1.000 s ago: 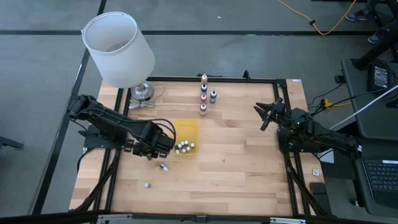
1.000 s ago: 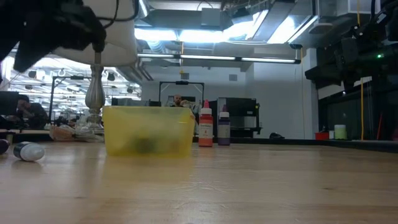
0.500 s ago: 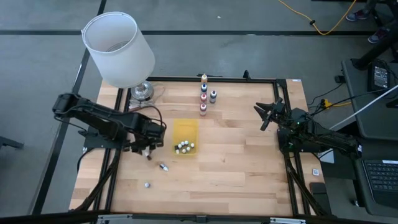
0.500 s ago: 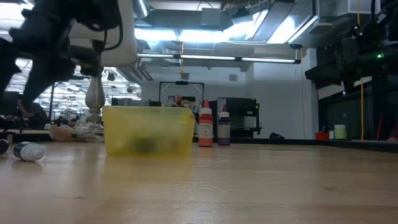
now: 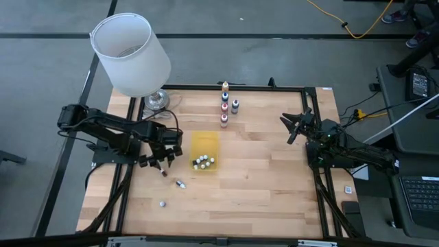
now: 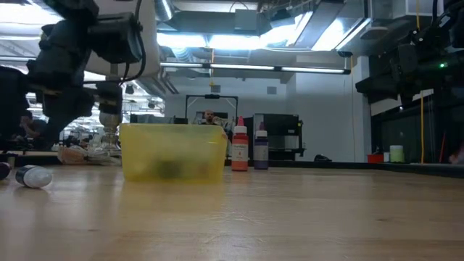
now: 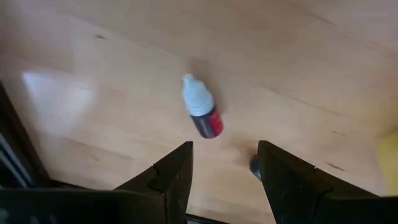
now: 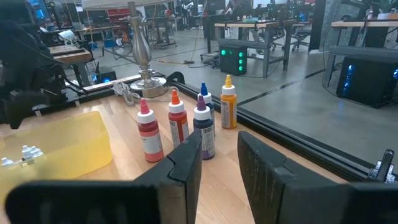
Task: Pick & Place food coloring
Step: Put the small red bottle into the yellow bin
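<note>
My left gripper point(image 5: 162, 163) is open and hovers over the table just left of the yellow tray point(image 5: 204, 143). In the left wrist view its fingers point(image 7: 224, 149) stand apart above a tiny bottle point(image 7: 201, 115) with a white cap and red contents, lying on its side on the wood. Two more tiny bottles lie loose nearer the near edge point(image 5: 180, 184) point(image 5: 162, 203). Several white-capped bottles point(image 5: 203, 162) sit in the tray's near end. My right gripper point(image 5: 293, 127) waits open at the table's right side.
A lamp with a white shade point(image 5: 132, 55) stands at the far left corner. Several taller squeeze bottles point(image 5: 225, 103) stand in a row near the far edge and show in the right wrist view point(image 8: 177, 127). Bare wood lies between the tray and the right arm.
My left gripper has come down beside the tray's near end, and it now hangs lower in the low view. The tray and the loose bottles have stayed in place.
</note>
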